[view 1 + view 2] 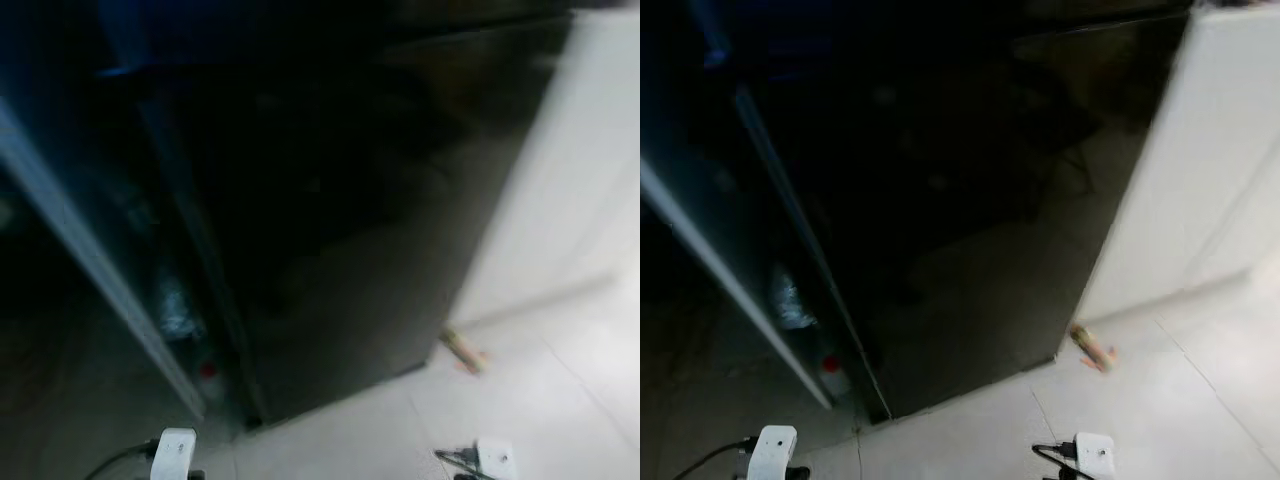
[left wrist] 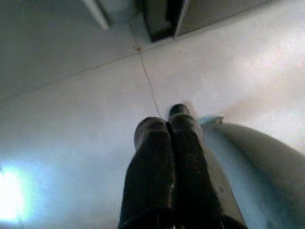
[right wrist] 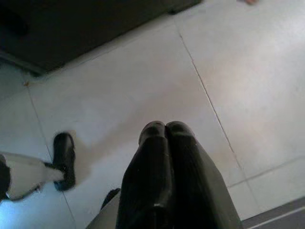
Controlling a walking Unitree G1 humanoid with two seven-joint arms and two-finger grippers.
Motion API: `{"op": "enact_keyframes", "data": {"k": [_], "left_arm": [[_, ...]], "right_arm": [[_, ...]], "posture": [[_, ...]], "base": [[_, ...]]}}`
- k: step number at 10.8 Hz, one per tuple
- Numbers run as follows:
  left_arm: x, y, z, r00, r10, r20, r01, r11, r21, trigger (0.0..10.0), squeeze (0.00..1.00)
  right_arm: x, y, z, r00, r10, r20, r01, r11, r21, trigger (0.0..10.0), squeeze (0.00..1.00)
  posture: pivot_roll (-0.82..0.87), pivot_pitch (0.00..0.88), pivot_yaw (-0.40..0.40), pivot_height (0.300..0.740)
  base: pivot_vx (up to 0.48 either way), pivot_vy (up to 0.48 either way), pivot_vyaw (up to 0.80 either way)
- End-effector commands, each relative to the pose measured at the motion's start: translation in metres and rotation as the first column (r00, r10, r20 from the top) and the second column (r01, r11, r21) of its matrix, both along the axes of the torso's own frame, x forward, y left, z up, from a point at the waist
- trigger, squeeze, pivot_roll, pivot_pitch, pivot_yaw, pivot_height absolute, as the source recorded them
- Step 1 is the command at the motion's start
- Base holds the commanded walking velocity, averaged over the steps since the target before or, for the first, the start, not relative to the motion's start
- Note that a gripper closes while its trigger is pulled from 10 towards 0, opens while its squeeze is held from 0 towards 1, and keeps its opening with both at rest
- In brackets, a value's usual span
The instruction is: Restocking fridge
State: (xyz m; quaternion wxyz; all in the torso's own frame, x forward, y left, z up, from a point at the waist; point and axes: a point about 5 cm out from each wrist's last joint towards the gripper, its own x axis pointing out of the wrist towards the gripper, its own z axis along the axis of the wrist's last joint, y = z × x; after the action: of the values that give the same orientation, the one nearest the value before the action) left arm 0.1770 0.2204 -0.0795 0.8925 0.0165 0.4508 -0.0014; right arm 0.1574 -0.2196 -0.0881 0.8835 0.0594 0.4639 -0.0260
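Blurred head view: we face the black fridge [image 1: 970, 200], its glossy door filling the frame from 10 to 1 o'clock. At 8 o'clock a narrow opening beside a pale door edge [image 1: 710, 260] shows a bottle [image 1: 788, 298] and a red-capped item [image 1: 830, 368]. A white cabinet [image 1: 1200, 170] stands at 3 o'clock. A small object [image 1: 1090, 347] lies on the tiled floor [image 1: 1180, 410] at its base. Left gripper [image 2: 167, 125] and right gripper [image 3: 165, 129] hang over the floor, fingers closed together, holding nothing.
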Motion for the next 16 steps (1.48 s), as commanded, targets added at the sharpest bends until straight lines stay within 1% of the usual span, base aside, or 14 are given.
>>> {"op": "enact_keyframes", "data": {"k": [1, 11, 13, 14, 15, 16], "left_arm": [[-0.0068, 0.0033, -0.0028, 0.999, -0.009, -0.032, 0.010, 1.000, 0.019, 10.0, 0.00], [-0.0094, 0.0027, -0.0041, 0.999, -0.019, -0.042, 0.020, 1.000, 0.024, 10.0, 0.00], [-0.0094, 0.0031, -0.0040, 0.999, -0.024, -0.044, 0.026, 0.999, 0.027, 10.0, 0.00], [-0.0089, 0.0033, -0.0038, 0.998, -0.033, -0.046, 0.034, 0.999, 0.033, 10.0, 0.00], [-0.0088, 0.0028, -0.0037, 0.998, -0.033, -0.045, 0.034, 0.999, 0.024, 10.0, 0.68], [-0.0076, 0.0021, -0.0032, 0.998, -0.044, -0.041, 0.045, 0.999, 0.020, 10.0, 1.00]], "right_arm": [[-0.0021, 0.0018, -0.0013, 1.000, 0.002, -0.010, -0.002, 1.000, 0.005, 10.0, 0.00], [-0.0047, 0.0014, -0.0023, 1.000, 0.010, -0.018, -0.010, 1.000, 0.003, 10.0, 0.00], [-0.0049, 0.0019, -0.0024, 1.000, -0.029, -0.009, 0.029, 0.999, 0.021, 10.0, 0.00], [-0.0049, 0.0019, -0.0025, 1.000, -0.017, -0.016, 0.018, 1.000, 0.018, 10.0, 0.00], [-0.0048, 0.0015, -0.0024, 1.000, -0.018, -0.015, 0.018, 1.000, 0.012, 10.0, 1.00], [-0.0042, 0.0013, -0.0020, 0.999, -0.031, -0.009, 0.031, 0.999, 0.017, 10.0, 1.00]], "posture": [[0.02, 0.021, -0.012, 0.740], [0.02, 0.012, -0.014, 0.740], [0.02, 0.013, -0.012, 0.740], [0.02, 0.017, -0.014, 0.740], [0.02, 0.017, -0.014, 0.740], [0.02, 0.025, -0.014, 0.740]], "base": [[0.000, 0.000, 0.80], [0.000, 0.000, 0.80], [0.000, 0.000, 0.00], [0.000, 0.000, 0.00], [0.000, 0.000, 0.00], [0.000, 0.000, 0.00]]}}
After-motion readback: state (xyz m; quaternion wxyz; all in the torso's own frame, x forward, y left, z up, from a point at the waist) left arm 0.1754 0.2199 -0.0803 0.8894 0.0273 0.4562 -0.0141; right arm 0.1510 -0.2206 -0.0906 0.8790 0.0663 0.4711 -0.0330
